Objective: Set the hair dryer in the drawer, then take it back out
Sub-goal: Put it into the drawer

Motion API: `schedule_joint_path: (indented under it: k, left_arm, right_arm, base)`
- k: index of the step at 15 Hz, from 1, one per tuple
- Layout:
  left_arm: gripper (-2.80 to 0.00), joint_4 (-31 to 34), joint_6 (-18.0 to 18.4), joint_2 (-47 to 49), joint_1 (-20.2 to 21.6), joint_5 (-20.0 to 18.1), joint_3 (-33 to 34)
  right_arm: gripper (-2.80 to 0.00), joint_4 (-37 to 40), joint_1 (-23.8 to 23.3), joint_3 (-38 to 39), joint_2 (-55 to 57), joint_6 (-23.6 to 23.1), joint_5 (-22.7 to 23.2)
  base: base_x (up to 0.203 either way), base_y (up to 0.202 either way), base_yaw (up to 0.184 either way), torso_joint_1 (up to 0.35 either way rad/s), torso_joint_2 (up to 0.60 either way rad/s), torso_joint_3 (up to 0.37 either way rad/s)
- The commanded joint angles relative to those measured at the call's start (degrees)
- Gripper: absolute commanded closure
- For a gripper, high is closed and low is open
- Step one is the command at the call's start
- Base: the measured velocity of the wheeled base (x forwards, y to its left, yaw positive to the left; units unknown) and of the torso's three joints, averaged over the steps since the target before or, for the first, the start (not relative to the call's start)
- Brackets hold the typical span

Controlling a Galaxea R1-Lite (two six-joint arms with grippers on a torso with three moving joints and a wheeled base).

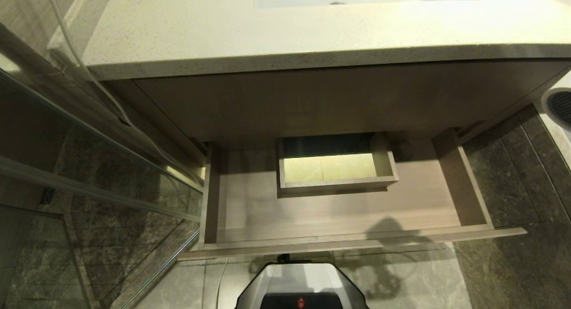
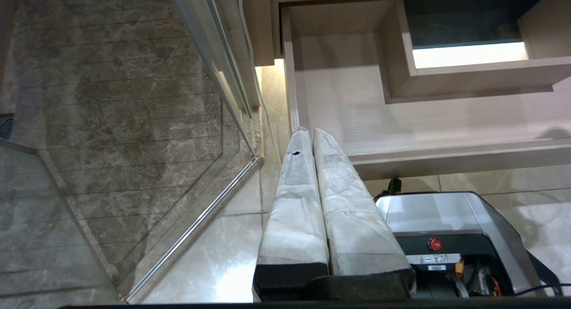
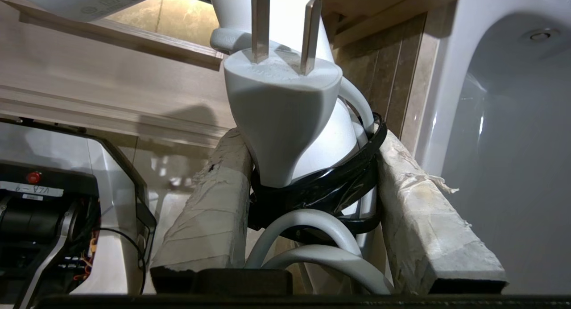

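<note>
The drawer stands pulled out under the vanity, its wooden floor bare around the boxed cut-out at mid-back. The white hair dryer shows its round grey grille at the far right edge of the head view, beyond the drawer's right side. In the right wrist view my right gripper is shut on the hair dryer's handle and bundled cord, with the two-pin plug standing between the taped fingers. My left gripper is shut and empty, near the drawer's front left corner.
A speckled countertop with a white basin overhangs the drawer. A glass shower screen with a metal rail runs along the left. My base sits just before the drawer front. A white tub-like fixture is to the right.
</note>
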Motion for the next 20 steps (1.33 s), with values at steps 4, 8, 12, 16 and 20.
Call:
schedule_joint_path:
  k: [4,8,12,16,20]
  left_arm:
    - [0.00,-0.01,-0.12,0.00,0.01,0.01,0.09]
    - [0.00,-0.01,-0.12,0.00,0.01,0.01,0.06]
    - [0.00,-0.01,-0.12,0.00,0.01,0.01,0.03]
    - [0.00,-0.01,-0.03,0.00,0.01,0.01,0.02]
    - [0.00,-0.01,-0.12,0.00,0.01,0.01,0.05]
  right_arm:
    - [0.00,-0.66,0.01,1.19,-0.58,-0.21,0.03]
    - [0.00,-1.45,0.01,2.67,-1.48,-0.25,0.01]
    - [0.00,-1.81,0.09,5.03,-2.37,-0.25,-0.01]
    - [0.00,-4.18,0.10,9.16,-2.47,-0.25,0.01]
    - [0.00,-6.19,0.10,9.79,2.17,-0.25,0.01]
  base:
    - [0.000,0.000,0.000,-0.247,0.44,0.183]
    - [0.000,0.000,0.000,-0.320,0.54,0.218]
    - [0.000,0.000,0.000,-0.323,0.52,0.201]
    - [0.000,0.000,0.000,-0.322,0.48,0.150]
    - [0.000,0.000,0.000,-0.206,0.40,0.213]
